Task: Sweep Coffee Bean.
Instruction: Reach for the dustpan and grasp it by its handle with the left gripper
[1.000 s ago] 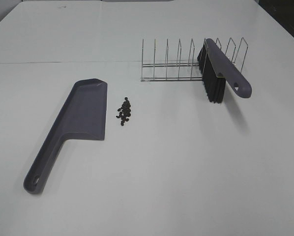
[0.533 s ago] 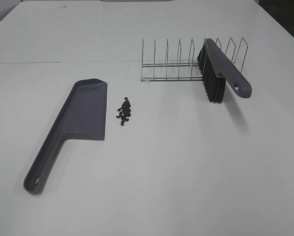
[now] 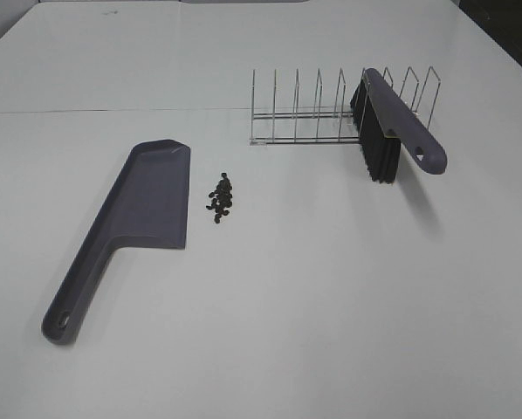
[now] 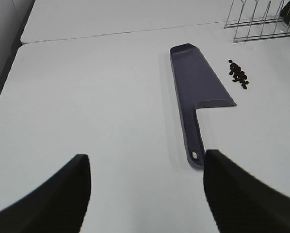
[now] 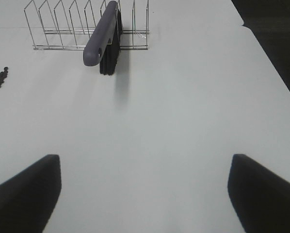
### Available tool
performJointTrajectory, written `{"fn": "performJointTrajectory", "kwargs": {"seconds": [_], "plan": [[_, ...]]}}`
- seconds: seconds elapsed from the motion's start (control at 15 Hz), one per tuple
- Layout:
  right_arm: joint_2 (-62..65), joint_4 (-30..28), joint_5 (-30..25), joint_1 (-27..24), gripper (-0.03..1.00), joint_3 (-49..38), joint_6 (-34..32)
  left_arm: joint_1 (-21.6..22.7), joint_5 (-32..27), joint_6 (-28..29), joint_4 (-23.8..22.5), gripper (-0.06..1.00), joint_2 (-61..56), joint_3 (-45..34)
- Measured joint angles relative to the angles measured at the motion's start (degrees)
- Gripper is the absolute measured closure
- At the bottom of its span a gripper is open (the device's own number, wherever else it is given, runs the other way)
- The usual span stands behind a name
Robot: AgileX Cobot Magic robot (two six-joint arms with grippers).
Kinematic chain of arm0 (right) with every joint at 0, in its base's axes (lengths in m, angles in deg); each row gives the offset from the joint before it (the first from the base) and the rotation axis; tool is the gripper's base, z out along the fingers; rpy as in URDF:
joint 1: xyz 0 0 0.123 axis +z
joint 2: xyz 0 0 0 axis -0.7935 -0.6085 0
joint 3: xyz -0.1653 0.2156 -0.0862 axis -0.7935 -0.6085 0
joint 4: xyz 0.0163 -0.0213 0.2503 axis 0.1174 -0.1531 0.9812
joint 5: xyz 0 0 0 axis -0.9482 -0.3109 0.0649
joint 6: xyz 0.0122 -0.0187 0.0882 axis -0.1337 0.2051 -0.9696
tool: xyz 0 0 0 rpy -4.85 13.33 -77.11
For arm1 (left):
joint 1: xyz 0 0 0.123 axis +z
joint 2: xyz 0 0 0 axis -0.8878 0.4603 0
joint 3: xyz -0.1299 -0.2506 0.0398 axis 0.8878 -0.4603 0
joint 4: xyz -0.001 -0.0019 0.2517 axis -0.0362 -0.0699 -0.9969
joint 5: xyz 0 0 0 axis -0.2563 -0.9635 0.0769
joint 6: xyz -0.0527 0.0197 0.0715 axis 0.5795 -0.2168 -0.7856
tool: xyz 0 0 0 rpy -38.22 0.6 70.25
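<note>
Change over the last second: none visible; the dustpan, brush, rack and beans lie exactly where they did, and neither arm has come into the high view.
Bench (image 3: 331, 305): smooth matt white top with a thin seam running across it behind the rack.
Wire rack (image 3: 296, 112): thin bright metal, a row of upright pointed loops on a low rail frame, standing toward the back right.
Dustpan (image 3: 147, 205): grey-purple moulded plastic, lying flat at front left. It has a shallow tray with a low raised rim, and its long tapering handle, with a hanging hole at the end, points toward the near edge.
Brush (image 3: 401, 122): grey-purple plastic back with dense black bristles. It seems to be wedged in one of the rack's right-hand slots, the holed handle end jutting out toward the front.
Left gripper (image 4: 146, 162): dark jaws spread wide, nothing between them, above bare bench near the dustpan's handle end.
Right gripper (image 5: 144, 162): jaws wider apart than the left's and empty, well short of the brush.
Coffee beans (image 3: 221, 198): a small tight cluster of tiny dark oval beans on the bench, just beside the dustpan's right edge and not touching it.
</note>
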Motion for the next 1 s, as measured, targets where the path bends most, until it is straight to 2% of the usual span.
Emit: {"fn": "performJointTrajectory", "kwargs": {"seconds": [1.0], "plan": [[0.0, 0.0, 0.0, 0.0, 0.14, 0.0, 0.0, 0.0, 0.0, 0.0, 0.0, 0.31, 0.0, 0.0]]}}
